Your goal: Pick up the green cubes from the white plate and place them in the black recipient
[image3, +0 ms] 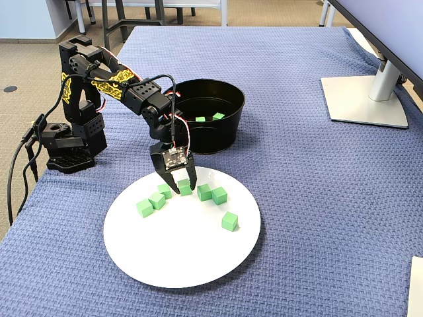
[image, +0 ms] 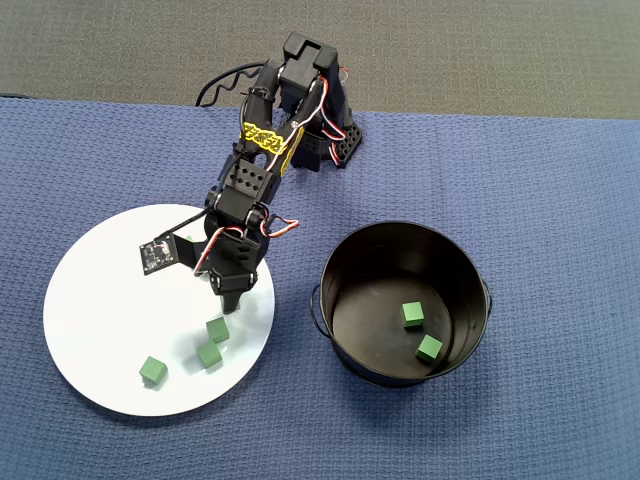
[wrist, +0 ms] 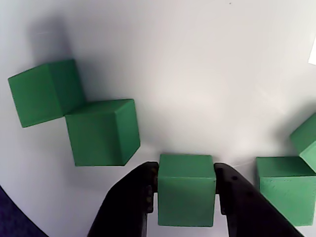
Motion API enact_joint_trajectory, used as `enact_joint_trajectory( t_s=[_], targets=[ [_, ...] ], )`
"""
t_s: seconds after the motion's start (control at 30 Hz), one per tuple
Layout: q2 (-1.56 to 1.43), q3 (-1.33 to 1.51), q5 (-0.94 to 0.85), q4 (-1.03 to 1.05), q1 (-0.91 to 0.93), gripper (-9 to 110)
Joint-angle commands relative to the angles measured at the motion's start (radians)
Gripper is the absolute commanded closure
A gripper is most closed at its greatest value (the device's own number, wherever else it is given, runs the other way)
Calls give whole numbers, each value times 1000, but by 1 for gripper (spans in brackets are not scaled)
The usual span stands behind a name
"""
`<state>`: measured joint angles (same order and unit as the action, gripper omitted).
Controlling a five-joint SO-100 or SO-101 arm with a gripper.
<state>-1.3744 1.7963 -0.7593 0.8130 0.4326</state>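
Cubes of matte bright green [image3: 150, 204] lie loose mostly at the right and front of the glossy round white plate [image3: 198, 264] in the fixed view; near its right edge our black two-finger pincer [wrist: 186, 190] is closed snugly on one small green cube [wrist: 186, 188], with two more already in the deep black metal pot [image3: 225, 135] further right. We judge the neighbouring cube [wrist: 285, 187] just beside the right jaw could be knocked as we lift, or our cube could slip.

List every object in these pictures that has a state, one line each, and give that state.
gripper: jaws shut on a green cube, down at the plate.
white plate: flat on the cloth, six loose cubes on it.
black pot: upright, open, two cubes inside.
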Motion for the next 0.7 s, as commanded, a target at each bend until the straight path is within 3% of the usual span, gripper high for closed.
enact_joint_trajectory(
  t_s=[0.0, 0.27, 0.47, 0.67],
  targets=[
    [-158, -103, 110, 112, 25, 102],
    [-403, -333, 325, 515, -55, 101],
    [-482, -383, 474, 586, -304, 101],
    [-431, -396, 598, 512, -581, 102]
  ],
)
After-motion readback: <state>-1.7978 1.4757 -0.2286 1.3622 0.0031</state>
